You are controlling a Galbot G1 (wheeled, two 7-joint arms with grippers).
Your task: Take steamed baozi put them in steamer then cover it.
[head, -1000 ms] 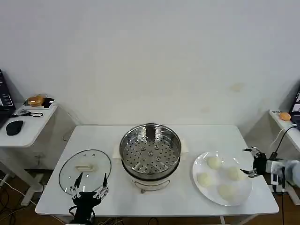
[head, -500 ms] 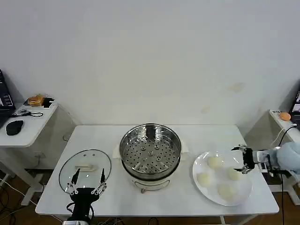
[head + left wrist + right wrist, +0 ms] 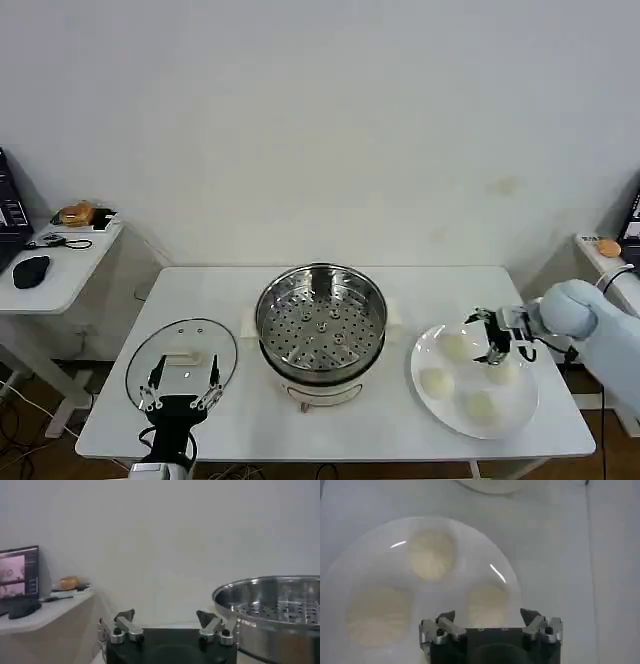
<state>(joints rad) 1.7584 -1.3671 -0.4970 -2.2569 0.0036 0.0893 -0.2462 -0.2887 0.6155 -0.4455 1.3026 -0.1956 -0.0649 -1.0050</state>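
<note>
**Right gripper over the baozi plate, jaws apart, nothing held**

Four steamed baozi (image 3: 458,347), smooth cream-white rounds, sit on a flat white plate (image 3: 520,410) at 3 o'clock of the steamer (image 3: 321,318); small gaps between them. Right gripper (image 3: 492,337) hangs above the plate's far half, fingers spread, roughly between the two rear buns; cannot tell if it touches either. Right wrist view: three buns (image 3: 431,555) with faint radial pleats, the gripper (image 3: 488,616) wide open above one, glossy plate rim (image 3: 507,572), bare table on one side.

Steamer is shiny stainless steel, perforated tray uncovered, on a white base at table (image 3: 430,285) centre. Clear tabletop between it and the plate.

The cover (image 3: 181,358), clear glass with metal rim and pale cream handle, lies flat at 9 o'clock of the steamer, near the front edge. Left gripper (image 3: 179,390) is held high above the cover's near rim, fingers open. Left wrist view shows its spread fingers (image 3: 124,616) and the steamer wall (image 3: 272,610) side-on.
</note>
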